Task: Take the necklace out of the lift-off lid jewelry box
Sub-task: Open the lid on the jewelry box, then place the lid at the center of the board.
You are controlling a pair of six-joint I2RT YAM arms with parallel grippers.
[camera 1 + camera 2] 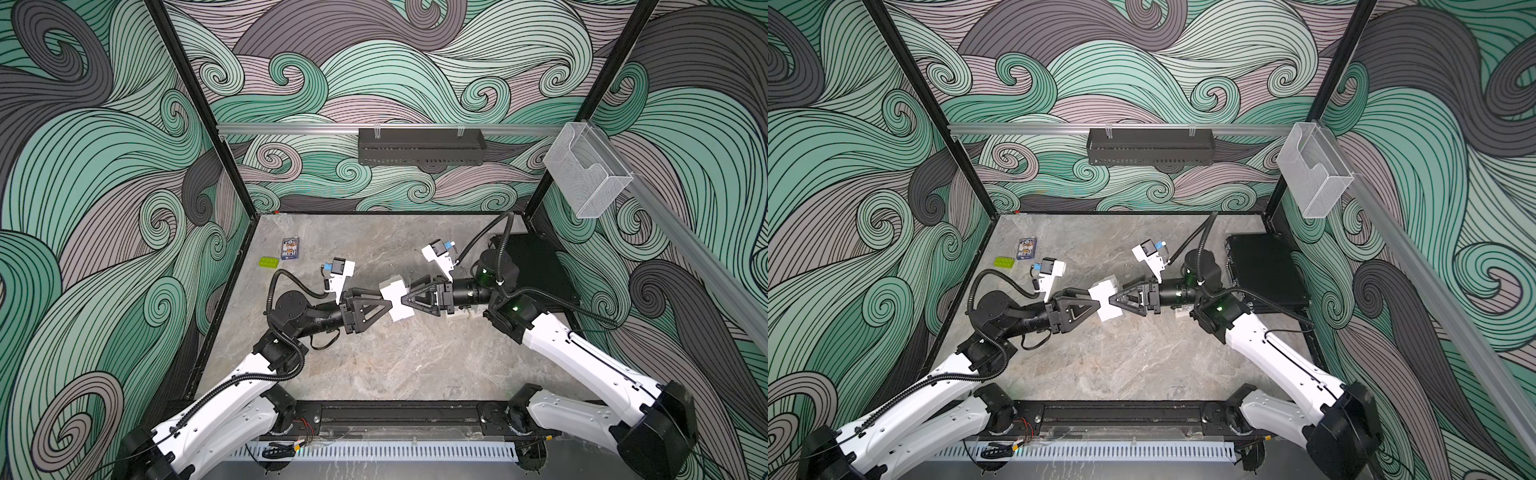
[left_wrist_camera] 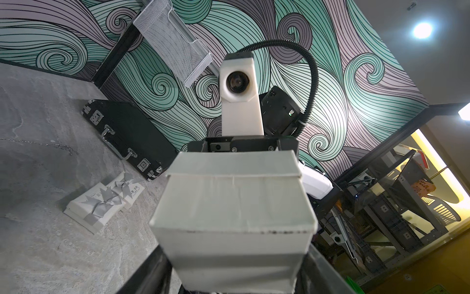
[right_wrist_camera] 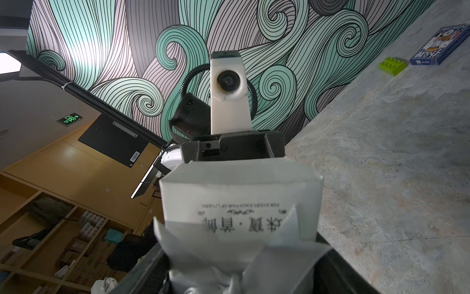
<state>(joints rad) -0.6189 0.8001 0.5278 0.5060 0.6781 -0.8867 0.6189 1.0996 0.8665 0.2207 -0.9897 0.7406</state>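
Worktop [image 1: 374, 365] lies below; both arms meet above it. White jewelry box [image 1: 394, 292] is held in the air between the hands. Left hand [image 1: 390, 306] grasps the base end, right hand [image 1: 404, 300] is still part open around the ribboned lid [image 3: 239, 198]. Lid still seated. Necklace not visible, probably still inside. To do: pull the lid off, take the necklace out.

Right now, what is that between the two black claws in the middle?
A white jewelry box fills the gap, with the left gripper on one end and the right gripper on the other. Both top views show it.
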